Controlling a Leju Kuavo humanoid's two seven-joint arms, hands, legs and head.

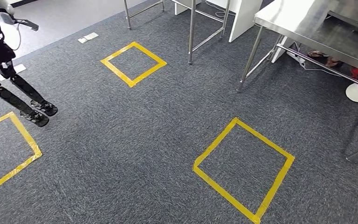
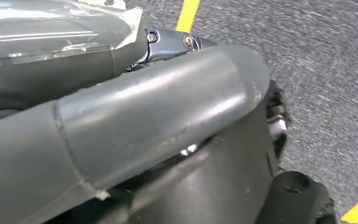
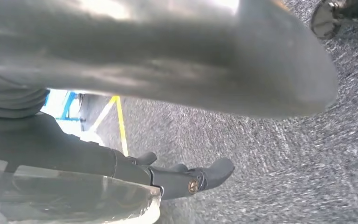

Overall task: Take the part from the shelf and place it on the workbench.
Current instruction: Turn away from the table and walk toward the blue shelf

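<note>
Head view: I look down on grey carpet (image 1: 121, 140) marked with yellow tape squares, the nearest one (image 1: 243, 168) just ahead on my right. A steel table (image 1: 307, 28) stands at the far right, and I take it for the workbench, though that is my guess. Bare metal legs of a frame (image 1: 192, 32) rise at the top, and another legged robot (image 1: 4, 70) stands on the left. Where the part and its shelf are, I cannot tell from here. So I cannot judge its weight, stiffness or slipperiness. I would plan on a firm hold around its broadest solid section and keep it level.

Left wrist view: my left hand (image 2: 158, 116) lies across the picture, with the thick thumb in front and the dark fingers (image 2: 168, 42) behind it. I cannot tell whether they are spread or curled. Blurred carpet and yellow tape lie beyond.

Right wrist view: my right hand (image 3: 177, 74) holds nothing. The dark fingers (image 3: 200, 179) reach out straight, apart from the thumb, with carpet showing between them.

The carpet looks flat and even for walking. The steel top looks hard and smooth, so a part set down carelessly could slide or knock.
</note>
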